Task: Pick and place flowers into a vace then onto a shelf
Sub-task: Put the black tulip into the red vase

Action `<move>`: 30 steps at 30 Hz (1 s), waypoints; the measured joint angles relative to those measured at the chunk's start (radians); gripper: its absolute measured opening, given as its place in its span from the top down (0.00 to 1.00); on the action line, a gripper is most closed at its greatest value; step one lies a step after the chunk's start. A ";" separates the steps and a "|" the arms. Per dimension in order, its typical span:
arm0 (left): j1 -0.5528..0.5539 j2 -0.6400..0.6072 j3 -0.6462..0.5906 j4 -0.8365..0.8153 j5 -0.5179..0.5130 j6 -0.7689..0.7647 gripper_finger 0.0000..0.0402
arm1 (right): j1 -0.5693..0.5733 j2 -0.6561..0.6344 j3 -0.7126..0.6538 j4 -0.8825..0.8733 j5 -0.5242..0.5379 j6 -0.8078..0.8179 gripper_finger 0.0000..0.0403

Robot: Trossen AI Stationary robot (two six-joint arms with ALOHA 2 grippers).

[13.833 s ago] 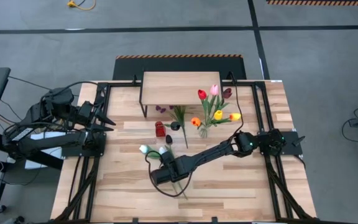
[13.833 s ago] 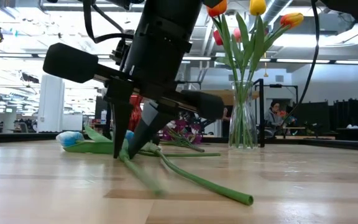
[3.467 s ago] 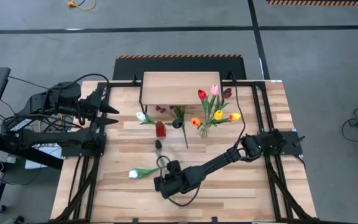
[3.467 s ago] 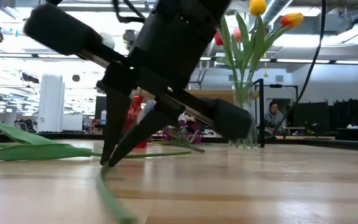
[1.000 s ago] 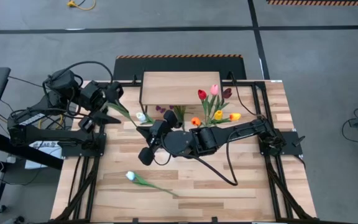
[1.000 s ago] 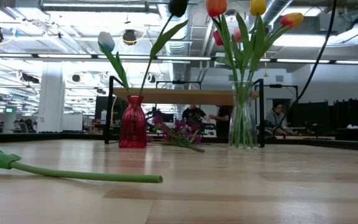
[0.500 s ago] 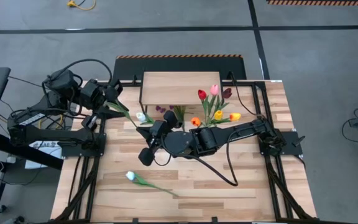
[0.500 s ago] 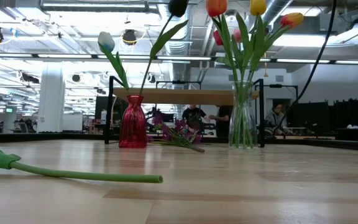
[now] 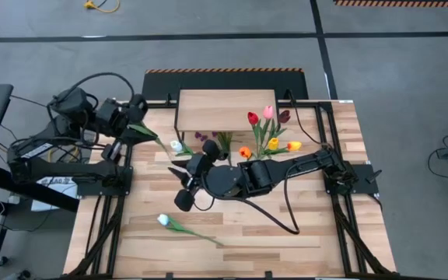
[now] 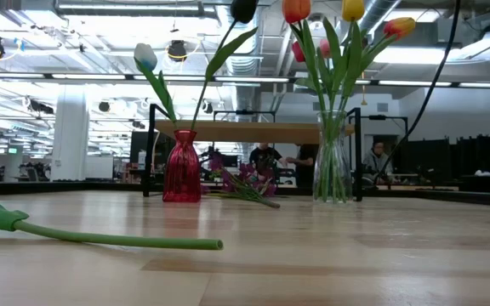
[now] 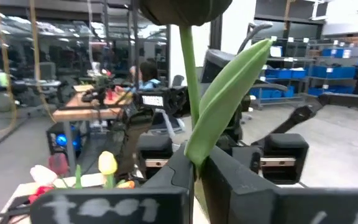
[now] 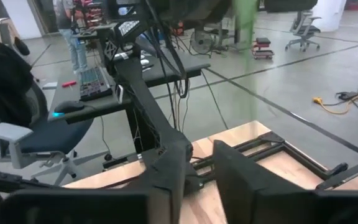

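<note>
My left gripper [image 9: 133, 130] at the table's left edge is shut on a dark-headed tulip [image 11: 188, 68], held high above the table. My right gripper [image 9: 180, 185] hangs mid-table close to that flower with its fingers apart [image 12: 201, 165], and nothing shows between them. A red vase [image 10: 182, 166] holds a white tulip [image 10: 145, 57] and a black one [image 10: 243, 8]. A glass vase [image 10: 333, 157] holds several tulips [image 9: 271, 134]. Another white tulip [image 9: 179, 227] lies flat on the table. The shelf [image 9: 225, 109] stands at the far edge. My left gripper pinches the tulip's green stem [image 11: 194, 158] between its two fingers, right where a long leaf [image 11: 229, 93] branches off, below the dark head. The fingers come about level from the table's left side. The flower is clear of the table, with stem and leaf reaching out past the fingertips.
A purple sprig [image 9: 222, 142] lies between the vases in front of the shelf. My right arm [image 9: 286, 167] stretches across the table's middle, over the red vase. People sit at desks beyond the table [image 10: 377, 161]. Bare boards lie along the near edge [image 9: 286, 249].
My left gripper has shut on the tulip's stem and turned a little, moving higher. My right gripper, shut a second ago, has spread its fingers and stays in place. The flower stays in the air.
</note>
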 joint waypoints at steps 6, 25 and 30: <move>0.000 -0.051 0.000 -0.057 -0.048 0.040 1.00 | 0.004 0.000 0.000 0.011 -0.002 0.007 0.65; 0.000 -0.310 -0.305 -0.077 -0.487 -0.003 1.00 | 0.050 -0.009 0.023 0.139 0.078 -0.053 0.55; 0.000 -0.349 -0.457 0.002 -0.558 -0.014 1.00 | 0.054 -0.009 0.024 0.141 0.081 -0.054 0.58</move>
